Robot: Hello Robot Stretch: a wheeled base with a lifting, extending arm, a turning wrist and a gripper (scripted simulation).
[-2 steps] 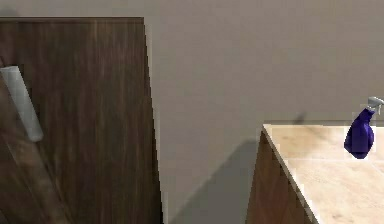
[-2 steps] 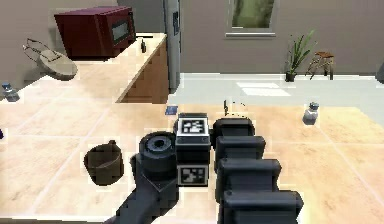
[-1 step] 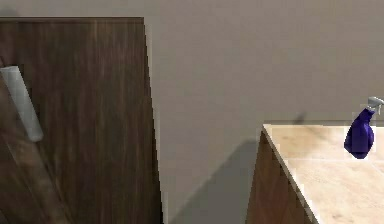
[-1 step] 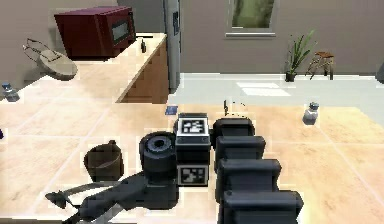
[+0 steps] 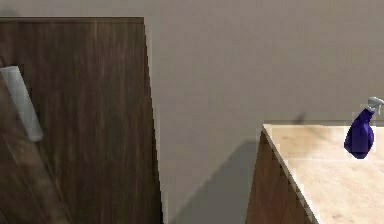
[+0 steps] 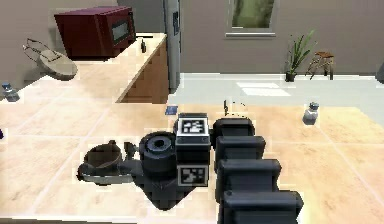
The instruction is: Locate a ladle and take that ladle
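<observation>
The gripper point(image 6: 103, 160) hangs low over the pale stone countertop point(image 6: 60, 120) at the far end of the dark arm point(image 6: 245, 172). Its thin fingers read as a dark knot against the surface, and I cannot tell whether it is grasping anything or carrying nothing. Well apart from it, toward the arm side view's upper left, a pale round disc with a thin wire frame shows tilted at the counter's edge. By its shape this is not the ladle, and it sits just beside a dark red microwave point(image 6: 95, 30). A small shaker point(image 6: 10, 91) stands near that view's left edge, between the gripper's stretch of counter and the disc. In the forward view a blue spray bottle point(image 5: 362, 131) stands on a counter corner, and a dark wood panel point(image 5: 85, 110) rises on the left. The step in hand looks like finding the ladle, which I cannot make out for sure. Once it is found, taking it would go best by lining the base up first so the arm points straight at the handle. The arm should then extend with the gripper raised enough to pass anything in the way. The fingers should cross the handle rather than the bowl, and the lift should go straight up.
</observation>
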